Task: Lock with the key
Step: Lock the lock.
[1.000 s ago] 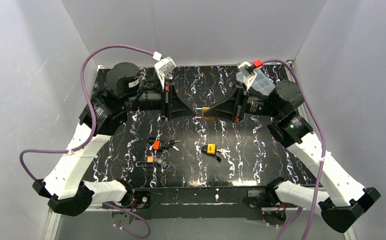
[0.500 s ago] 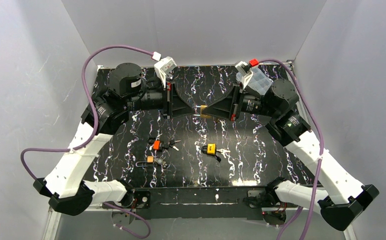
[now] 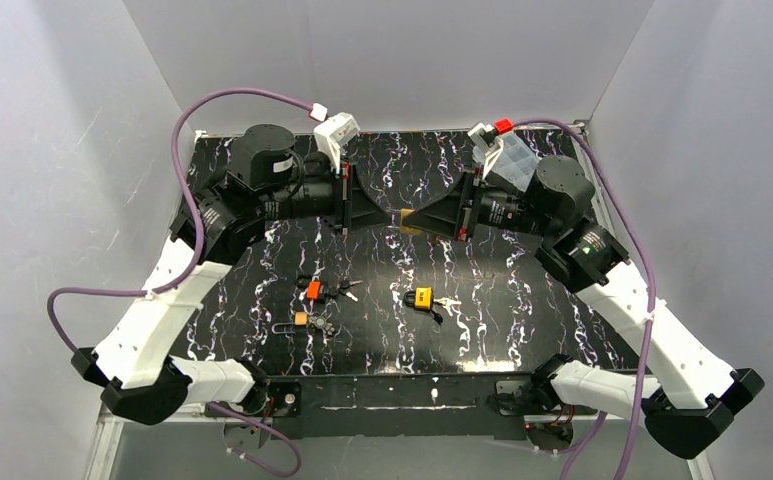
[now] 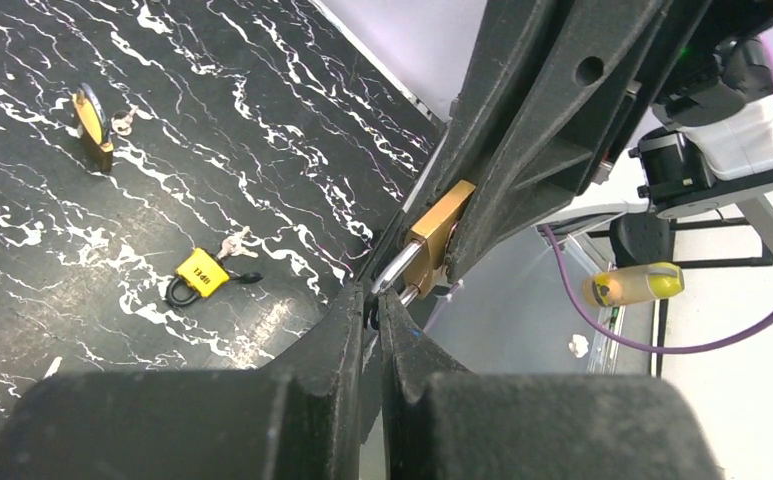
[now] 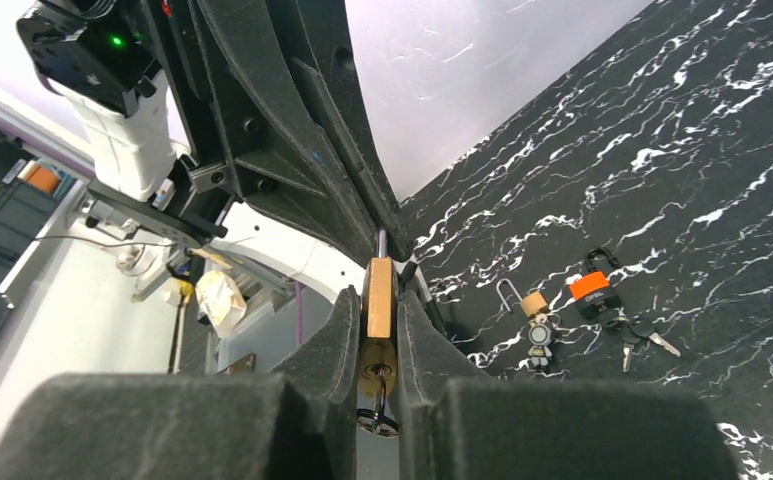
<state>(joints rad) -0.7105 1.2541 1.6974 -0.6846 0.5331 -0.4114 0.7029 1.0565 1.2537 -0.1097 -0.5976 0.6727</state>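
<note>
A brass padlock (image 3: 411, 220) hangs in the air above the back middle of the table, held between both grippers. My right gripper (image 3: 417, 221) is shut on the padlock's body (image 5: 377, 285). A key (image 5: 379, 392) sits in the keyhole on its underside, with a ring hanging below. My left gripper (image 3: 392, 222) comes from the left and is shut on the silver shackle (image 4: 394, 272). In the left wrist view the brass body (image 4: 438, 238) sits just beyond my left gripper (image 4: 375, 300). In the right wrist view my right gripper (image 5: 375, 298) clamps both flat sides.
On the black marbled table (image 3: 522, 300) lie a yellow padlock (image 3: 423, 297) with keys, an orange padlock (image 3: 313, 290) with keys, and a small tan padlock (image 3: 301, 319) with its shackle open. Another brass padlock (image 4: 90, 118) lies far off. A clear plastic box (image 3: 522, 160) stands back right.
Both wrists have drawn slightly closer to each other. The padlock stays held between them at about the same spot.
</note>
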